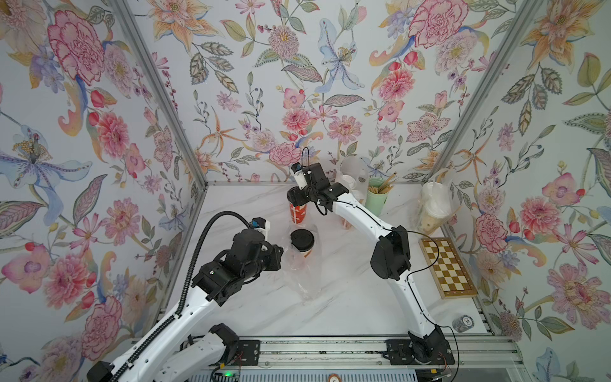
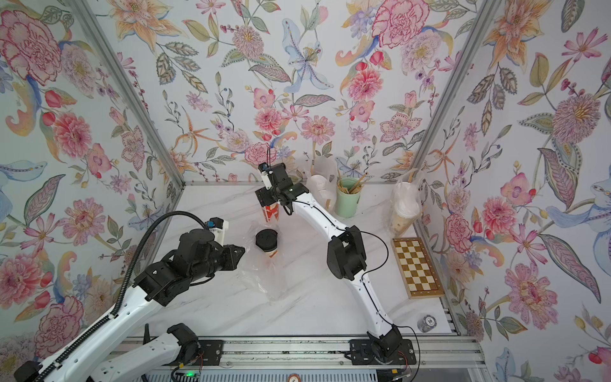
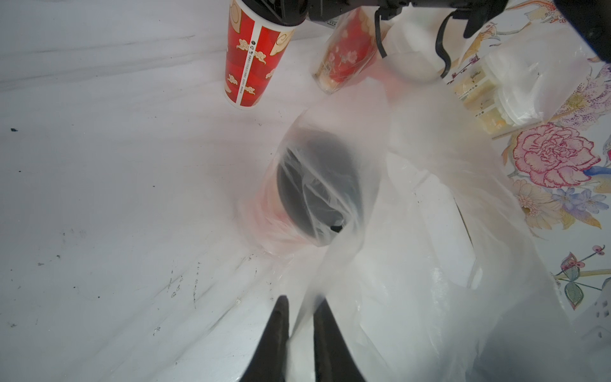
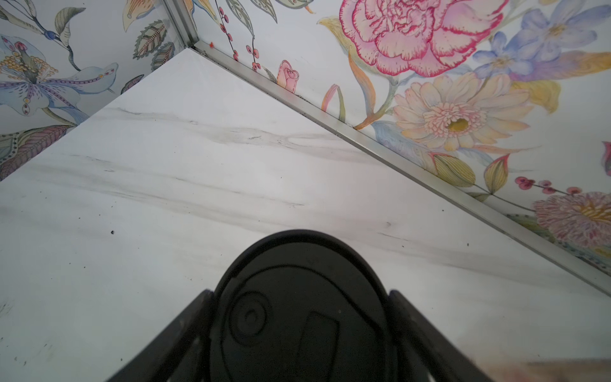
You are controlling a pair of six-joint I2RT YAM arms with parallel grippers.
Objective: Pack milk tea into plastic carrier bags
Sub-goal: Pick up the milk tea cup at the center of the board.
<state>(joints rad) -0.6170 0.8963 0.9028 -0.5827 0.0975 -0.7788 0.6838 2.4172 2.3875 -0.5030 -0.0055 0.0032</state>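
**Step in hand: loading the second cup.** The left gripper (image 3: 302, 299) is closed together on a fold of the open carrier bag (image 1: 305, 274), pinching the film near its mouth and holding that edge up off the marble table (image 1: 347, 307). The right gripper (image 4: 299, 292) stands over the second red cup (image 1: 297, 213), just behind the bag. Its jaws lie against both sides of the black lid (image 4: 297, 314). Whether they are clamped yet, and whether the base has left the table, cannot be told.

**Next move (judged).** The cup must be lifted clear of the film, carried over the mouth and lowered upright beside the cup already there. The left gripper needs to hold the mouth wide. Slack film could catch the cup's base and tip it.

**Containers.**
- The open carrier bag holds one black-lidded red cup (image 1: 302, 239), upright, with room beside it.
- A packed bag (image 1: 433, 208) at the right rear wall holds clear cups of beige drink with white lids.
- Another bag (image 2: 322, 185), behind the right arm, holds white-lidded cups, at least one of them red. The rest of its contents are hidden.
- A mint-green cup (image 1: 377, 198) between these two bags holds brown straws.
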